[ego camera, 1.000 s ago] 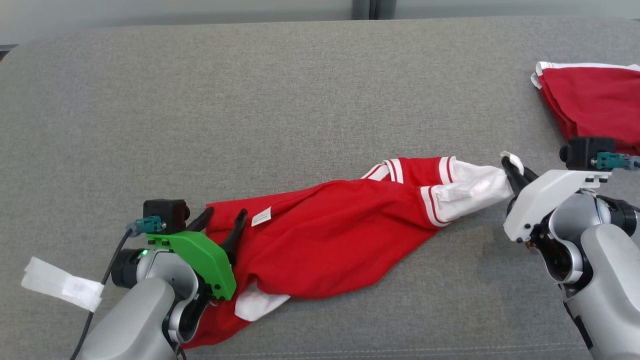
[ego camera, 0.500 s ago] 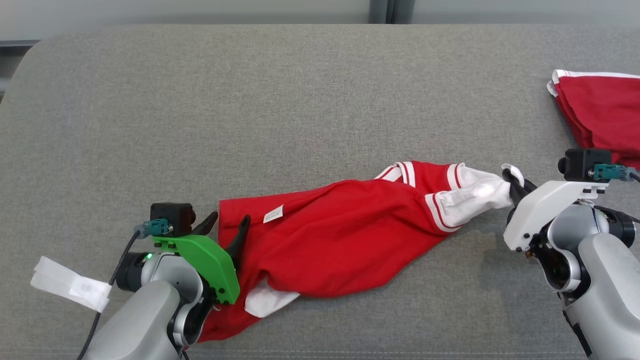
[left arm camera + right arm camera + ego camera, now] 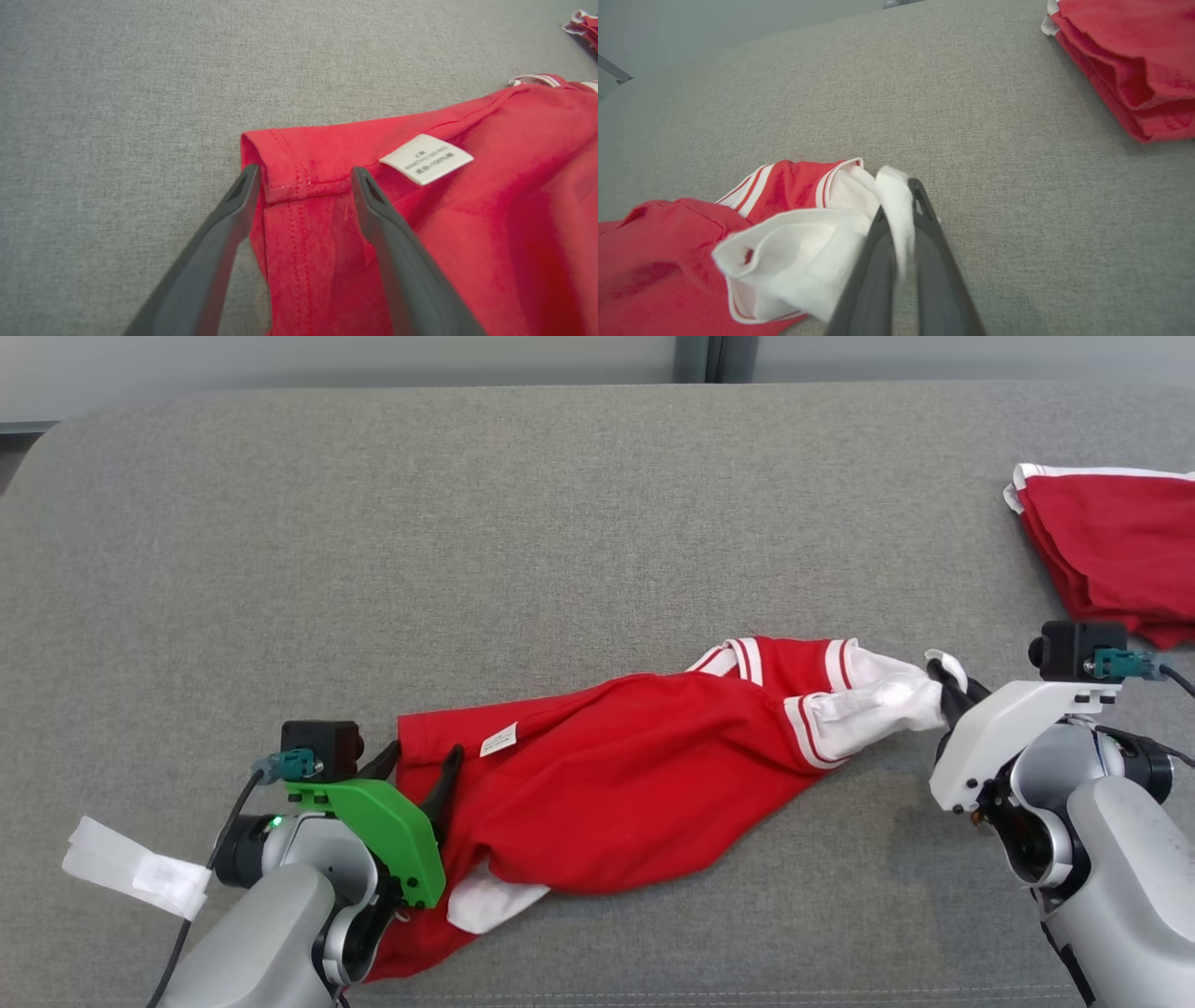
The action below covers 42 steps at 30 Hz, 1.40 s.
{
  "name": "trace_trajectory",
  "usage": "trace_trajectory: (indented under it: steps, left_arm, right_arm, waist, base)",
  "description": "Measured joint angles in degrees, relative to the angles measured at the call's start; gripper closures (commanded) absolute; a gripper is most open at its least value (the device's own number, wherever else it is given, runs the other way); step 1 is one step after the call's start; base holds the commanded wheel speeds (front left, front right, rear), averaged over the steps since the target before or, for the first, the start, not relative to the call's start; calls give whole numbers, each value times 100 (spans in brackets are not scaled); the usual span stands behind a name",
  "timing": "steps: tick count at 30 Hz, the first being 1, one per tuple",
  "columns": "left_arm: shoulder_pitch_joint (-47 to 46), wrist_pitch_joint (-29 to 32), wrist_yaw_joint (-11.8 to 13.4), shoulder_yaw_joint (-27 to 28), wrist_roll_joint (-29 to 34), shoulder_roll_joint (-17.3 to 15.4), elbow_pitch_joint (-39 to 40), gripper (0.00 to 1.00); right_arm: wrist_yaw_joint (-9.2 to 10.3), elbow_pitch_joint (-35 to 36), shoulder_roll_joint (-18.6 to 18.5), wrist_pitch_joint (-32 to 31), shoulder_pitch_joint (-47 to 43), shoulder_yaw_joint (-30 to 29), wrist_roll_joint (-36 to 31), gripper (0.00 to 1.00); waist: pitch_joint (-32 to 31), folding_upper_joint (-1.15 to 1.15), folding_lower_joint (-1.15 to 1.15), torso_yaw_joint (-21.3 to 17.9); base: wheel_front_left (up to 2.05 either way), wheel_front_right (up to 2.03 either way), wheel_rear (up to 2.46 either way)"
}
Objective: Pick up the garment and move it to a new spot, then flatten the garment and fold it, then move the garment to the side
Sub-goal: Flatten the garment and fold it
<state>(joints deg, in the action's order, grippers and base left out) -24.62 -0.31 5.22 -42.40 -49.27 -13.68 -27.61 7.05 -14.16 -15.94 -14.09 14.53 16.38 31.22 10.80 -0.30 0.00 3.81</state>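
The garment is a red shirt with white sleeves and striped trim, lying crumpled and stretched across the grey cushion. My right gripper is shut on its white sleeve end at the right. My left gripper stands open at the garment's left hem, one finger on each side of the folded red corner, close to a white care label. In the left wrist view the fingers rest on or just above the cloth.
A second red garment, folded, lies at the right edge of the cushion, also seen in the right wrist view. A strip of white tape hangs on the cable by my left arm. The cushion's far half is bare except for that folded garment.
The head camera has shifted a little, so the whole picture moved. Both grippers keep their places on the garment; the right stays shut on the sleeve, the left stays open.
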Motion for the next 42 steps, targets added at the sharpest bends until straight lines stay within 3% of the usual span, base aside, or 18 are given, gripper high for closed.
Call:
trace_trajectory:
  steps: [2, 3, 4, 5, 6, 13, 16, 24, 28, 32, 36, 42]
  left_arm:
    - [0, -12, -1, -1, 0, 2, -23, 0]
    - [0, -27, -1, -5, 0, 3, -41, 8]
    - [1, -31, -1, -5, -2, 5, -58, 24]
    - [1, -32, -2, -3, -9, 4, -67, 77]
    - [1, -32, -20, -4, -24, 5, -68, 100]
    - [-12, -123, -196, 186, -164, -36, 164, 100]
    - [-116, -125, -381, 324, -223, -237, 576, 100]
    - [-276, -230, -1074, 1171, -1131, -991, 3089, 100]
    - [-62, -127, -1120, 1248, -1195, -1477, 4391, 100]
    - [181, 112, -1010, 1377, -1194, -2008, 5421, 100]
    - [372, 476, -704, 1669, -1345, -2447, 6326, 100]
    - [481, 1113, -94, 2209, -1871, -3047, 7104, 100]
  right_arm:
    - [-5, -19, 14, 1, 0, 18, 0, 100]
    - [-5, -30, 12, 3, 0, 16, 0, 100]
    - [-5, -42, 10, 4, 0, 16, 0, 100]
    - [-7, -43, 9, 4, 1, 16, 0, 100]
    - [-11, -41, 10, 13, 1, 13, 1, 100]
    - [-151, 127, -5, 154, 118, -66, 36, 100]
    - [-200, 466, -75, 260, 332, -311, 119, 100]
    - [-283, 2008, -214, 515, 227, -971, 714, 100]
    - [-519, 2984, -338, 599, -265, -1300, 1167, 100]
    - [-533, 4061, -589, 577, -530, -1655, 1338, 100]
    - [-452, 4946, -862, 265, -726, -2027, 1541, 100]
    - [-290, 5392, -1334, -648, -1120, -2353, 2024, 100]
  waist:
    - [-16, 0, 0, -43]
    - [-27, 0, 0, -63]
    - [-40, 0, 0, -81]
    - [-52, 0, 0, -103]
    - [-60, 0, 0, -124]
    - [-102, 0, 0, -246]
    - [-164, 0, 0, -289]
    - [-239, 0, 0, -539]
    - [-303, 0, 0, -661]
    - [-397, 0, 0, -748]
    - [-440, 0, 0, -862]
    - [-276, 0, 0, -933]
  base:
    - [0, 0, 0]
    - [0, 0, 0]
    - [0, 0, 0]
    - [0, 0, 0]
    - [0, 0, 0]
    - [0, 0, 0]
    - [0, 0, 0]
    - [0, 0, 0]
    - [0, 0, 0]
    - [0, 0, 0]
    - [0, 0, 0]
    - [0, 0, 0]
